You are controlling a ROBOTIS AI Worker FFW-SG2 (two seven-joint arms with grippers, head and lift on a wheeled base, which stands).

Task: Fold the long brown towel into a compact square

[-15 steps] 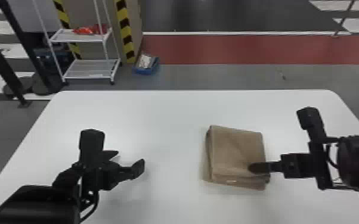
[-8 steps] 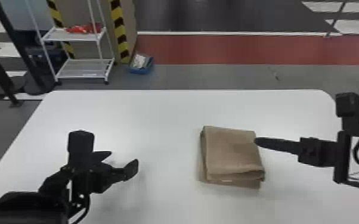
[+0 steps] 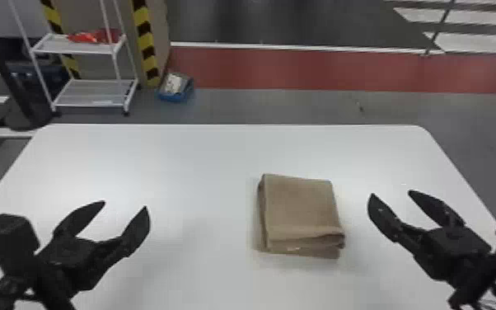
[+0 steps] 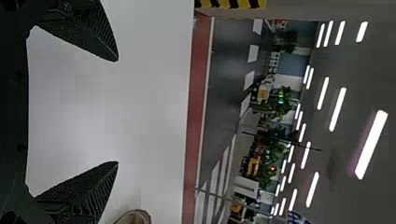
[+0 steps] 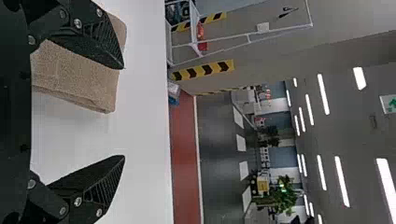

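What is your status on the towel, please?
Left tool and right tool both open, empty. Towel folded into a compact, roughly square stack on the table. Nothing between it and either tool.

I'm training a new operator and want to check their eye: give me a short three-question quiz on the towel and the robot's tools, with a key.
1. Multiple choice. How does the brown towel lie on the white table?
a) as a long flat strip
b) as a folded stack
c) as a crumpled heap

2. Fill in the missing word. The brown towel lies between the left tool and the right tool, nearer to the ____ one.

3. True or false? Both tools are shut on the brown towel.

Key: 1 b; 2 right; 3 false
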